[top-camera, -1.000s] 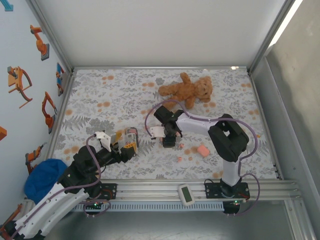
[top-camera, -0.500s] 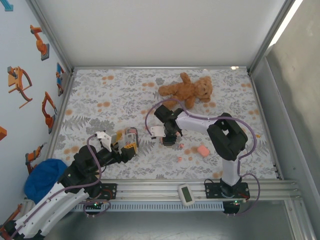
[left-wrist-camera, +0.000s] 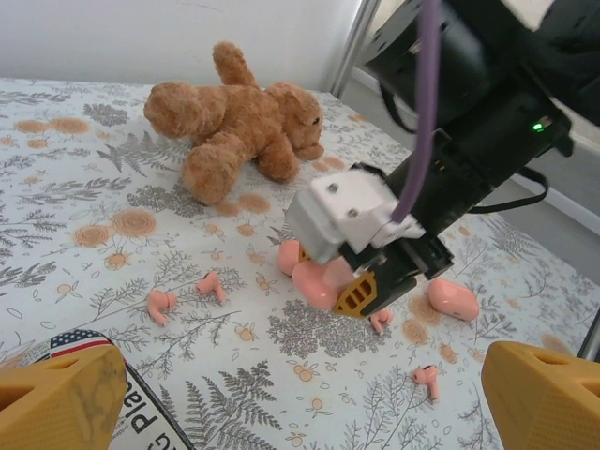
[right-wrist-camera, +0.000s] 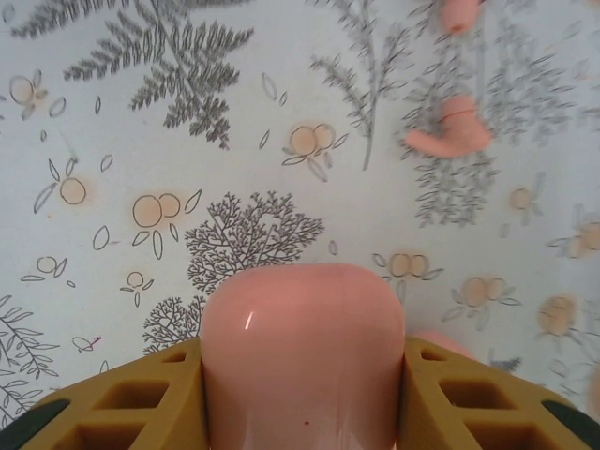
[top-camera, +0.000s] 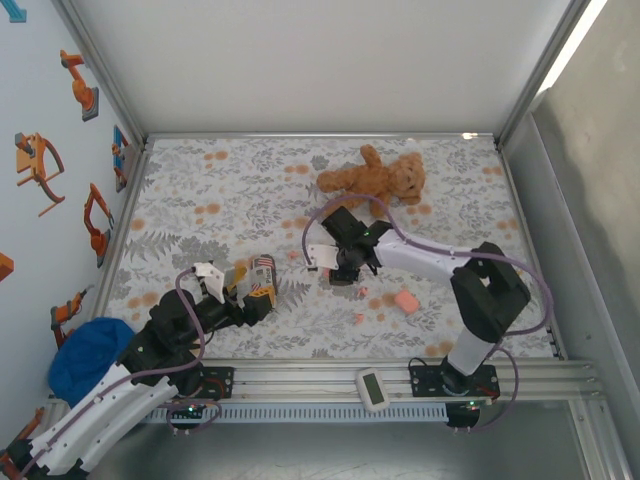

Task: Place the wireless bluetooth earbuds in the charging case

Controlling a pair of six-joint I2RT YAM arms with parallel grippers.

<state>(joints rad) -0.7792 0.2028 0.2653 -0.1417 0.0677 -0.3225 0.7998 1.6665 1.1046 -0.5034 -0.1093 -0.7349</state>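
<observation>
1. The table point(top-camera: 200, 180) is covered with a cloth printed with grey ferns and orange flowers. Most loose items lie on this cloth.
2. The teddy bear point(top-camera: 375, 180) lies on its side toward the far edge of the table, just beyond the right gripper.
3. The right gripper point(top-camera: 340, 272) is near the middle of the table, pointing down at the cloth. Its jaws are closed partway, and the yellow fingers point(right-wrist-camera: 141, 394) press against both sides of the held case point(right-wrist-camera: 302, 347). This is a smooth, rounded pink charging case. Whether the case touches the cloth cannot be told.
4. The left gripper point(top-camera: 255, 288) is at the near left of the table, facing the right gripper. Its jaws are spread wide and clamp nothing. A flat item with a flag label point(left-wrist-camera: 84, 342) lies on the cloth beside one yellow finger point(left-wrist-camera: 56, 403).
5. The second case point(top-camera: 405, 300), also pink, lies on the cloth to the right of the right gripper, apart from it.
6. The earbuds lie loose on the cloth, outside both cases.
   - Two earbuds point(left-wrist-camera: 161, 304) point(left-wrist-camera: 210, 284) lie near each other on the left-arm side of the held case.
   - One earbud point(left-wrist-camera: 380, 321) lies just beside the right gripper's fingers.
   - One earbud point(left-wrist-camera: 427, 380) lies nearer the arm bases, between the right gripper and the second case.
</observation>
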